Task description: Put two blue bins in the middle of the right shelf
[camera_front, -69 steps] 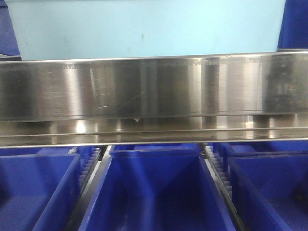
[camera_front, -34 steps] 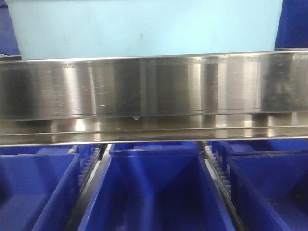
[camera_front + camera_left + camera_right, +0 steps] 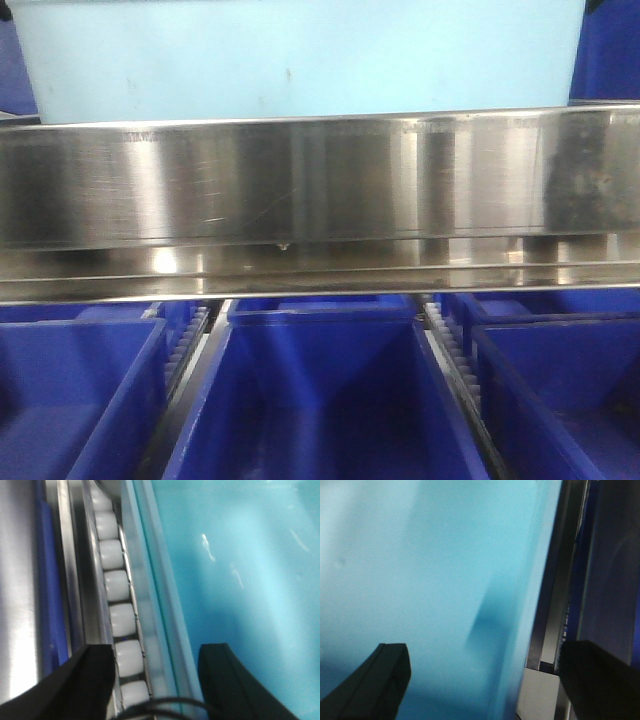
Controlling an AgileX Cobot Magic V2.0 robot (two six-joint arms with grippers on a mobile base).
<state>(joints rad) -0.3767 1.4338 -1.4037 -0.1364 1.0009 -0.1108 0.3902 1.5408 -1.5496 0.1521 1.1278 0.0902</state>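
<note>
Pale-blue bin (image 3: 300, 60) top of frame behind shiny rail (image 3: 300, 180), walls straddled by left gripper (image 3: 156, 672) and right gripper (image 3: 485, 680), both spread wide.

The broad steel rail (image 3: 300, 180) bars the tier's front; the pale blue bin (image 3: 300, 60) above it fills nearly the whole width, leaving slivers at either end. My left gripper (image 3: 155, 677) straddles the bin's rim, jaws apart, white rollers (image 3: 117, 585) crowding the outer side. My right gripper (image 3: 485, 680), jaws wide, has a dark metal strip (image 3: 547, 620) tight beside the bin. Below, royal-blue bins (image 3: 320, 400) lie open-topped.
</note>
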